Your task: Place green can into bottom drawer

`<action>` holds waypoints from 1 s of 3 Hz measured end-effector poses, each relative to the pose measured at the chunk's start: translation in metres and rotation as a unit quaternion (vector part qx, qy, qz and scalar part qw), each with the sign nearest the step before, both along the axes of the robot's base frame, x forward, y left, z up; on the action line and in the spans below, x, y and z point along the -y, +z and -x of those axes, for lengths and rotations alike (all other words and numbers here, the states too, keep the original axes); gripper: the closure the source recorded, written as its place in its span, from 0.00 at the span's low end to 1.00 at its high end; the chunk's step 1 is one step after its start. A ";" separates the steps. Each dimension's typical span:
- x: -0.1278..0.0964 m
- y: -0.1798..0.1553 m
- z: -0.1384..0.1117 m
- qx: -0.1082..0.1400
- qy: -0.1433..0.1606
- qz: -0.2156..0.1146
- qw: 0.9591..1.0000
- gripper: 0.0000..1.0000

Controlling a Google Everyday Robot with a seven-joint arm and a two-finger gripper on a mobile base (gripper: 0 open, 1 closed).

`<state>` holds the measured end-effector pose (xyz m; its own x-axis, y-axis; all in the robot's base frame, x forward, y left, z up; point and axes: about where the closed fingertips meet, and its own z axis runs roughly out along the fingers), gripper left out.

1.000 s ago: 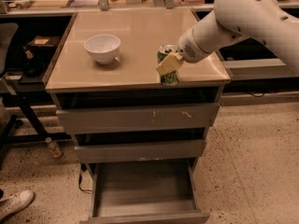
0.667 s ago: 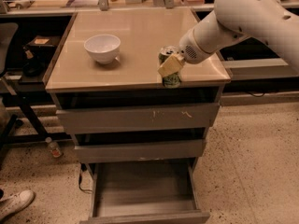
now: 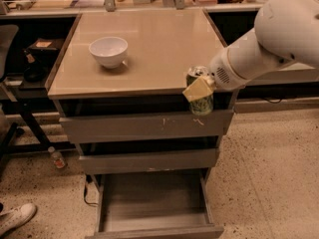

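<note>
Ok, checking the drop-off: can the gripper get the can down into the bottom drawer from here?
Probably yes. The gripper holds the can at the cabinet's front edge, and the bottom drawer stands pulled out below it. The upper drawers sit further back, out of the way.

Tan cabinet top (image 3: 149, 63): one white bowl (image 3: 108, 51) sits upright on it, left of centre. The gripper (image 3: 199, 89) is at the top's front right corner, clamped on the green can (image 3: 202, 104). The can hangs just past the front edge, in front of the top drawer's face, not resting on the top. The speckled floor (image 3: 264, 173) carries the cabinet. On the floor, left of the cabinet, are a small bottle (image 3: 56, 157) and a white shoe (image 3: 15, 218). Bottom drawer (image 3: 154, 203) is pulled out low over the floor.
</note>
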<state>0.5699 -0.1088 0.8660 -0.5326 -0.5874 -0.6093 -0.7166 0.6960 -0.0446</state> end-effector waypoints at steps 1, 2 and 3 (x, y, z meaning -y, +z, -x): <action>0.004 -0.023 0.043 -0.040 -0.023 -0.012 0.999 1.00; 0.005 -0.030 0.047 -0.047 -0.024 -0.010 0.999 1.00; 0.006 -0.037 0.051 -0.055 -0.029 -0.027 0.998 1.00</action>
<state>0.5187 -0.1150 0.8290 -0.6298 -0.5225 -0.5748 -0.6742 0.7352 0.0703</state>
